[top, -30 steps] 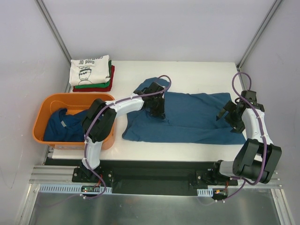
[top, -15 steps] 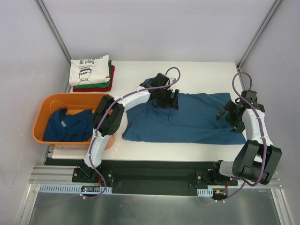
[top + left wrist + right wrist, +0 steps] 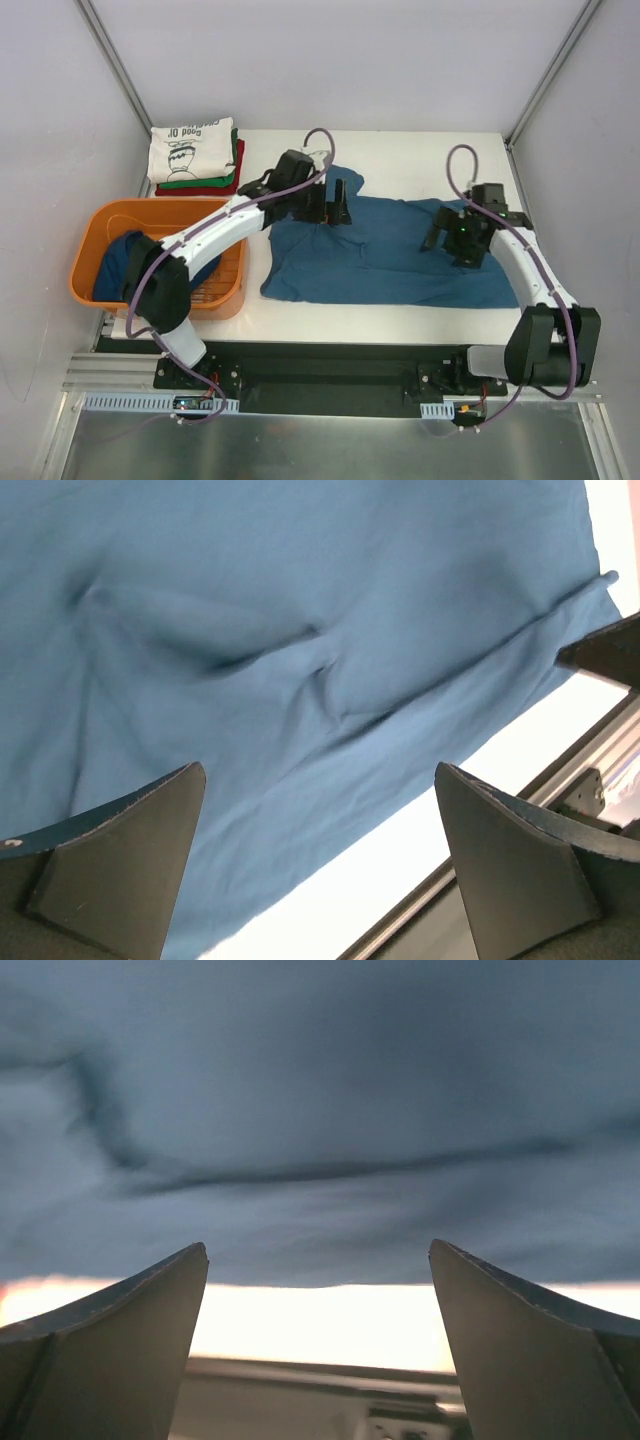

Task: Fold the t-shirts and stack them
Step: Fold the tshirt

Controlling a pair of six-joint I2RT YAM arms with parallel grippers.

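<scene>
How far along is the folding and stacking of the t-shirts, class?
Done: a folded pile of cream printed, green and red cloth t-shirts sits at the back left. In hand: a dark blue t-shirt lies spread and rumpled on the table, the left gripper and right gripper both open above it, gripping nothing. Remaining: folding it, plus another dark blue shirt in the orange plastic tub.

Dark blue t-shirt [image 3: 390,262], spread out, seemingly creased
</scene>
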